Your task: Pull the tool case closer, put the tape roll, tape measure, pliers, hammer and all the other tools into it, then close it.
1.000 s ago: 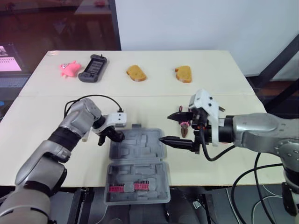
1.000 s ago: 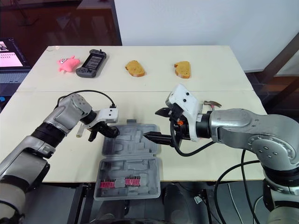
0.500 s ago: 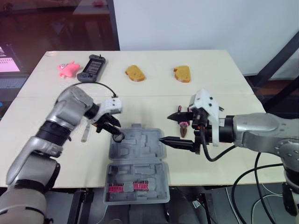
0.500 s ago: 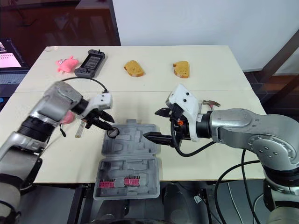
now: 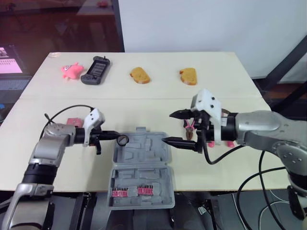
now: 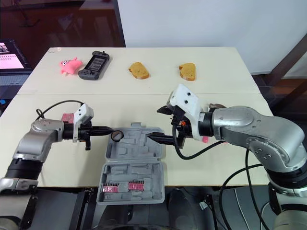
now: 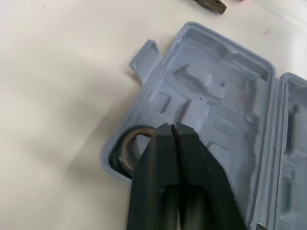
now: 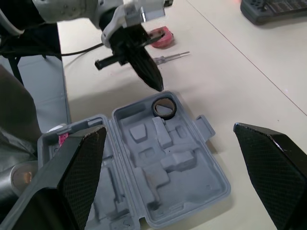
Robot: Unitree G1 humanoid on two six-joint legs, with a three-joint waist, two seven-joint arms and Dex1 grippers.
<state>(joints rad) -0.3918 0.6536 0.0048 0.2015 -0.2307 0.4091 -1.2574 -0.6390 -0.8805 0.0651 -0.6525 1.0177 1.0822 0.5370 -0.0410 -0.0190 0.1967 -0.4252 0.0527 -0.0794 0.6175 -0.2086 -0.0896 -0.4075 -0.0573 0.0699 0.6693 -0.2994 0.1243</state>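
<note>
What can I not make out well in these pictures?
Pliers: left eye view, mostly behind the right gripper.
Tape roll: left wrist view, partly behind the left fingers.
Tape measure: left eye view, partly behind the left arm.
Pink bits in the tool case: too small to count.

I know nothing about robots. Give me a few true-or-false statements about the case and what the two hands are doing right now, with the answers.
1. The tool case lies open on the table. True.
2. The tape roll sits in a corner pocket of the case. True.
3. The right gripper is clamped on a hammer. False: it is wide open and holds nothing.
4. The left gripper has its fingers spread wide. False: they are pressed together, with the tip near the tape roll.
</note>
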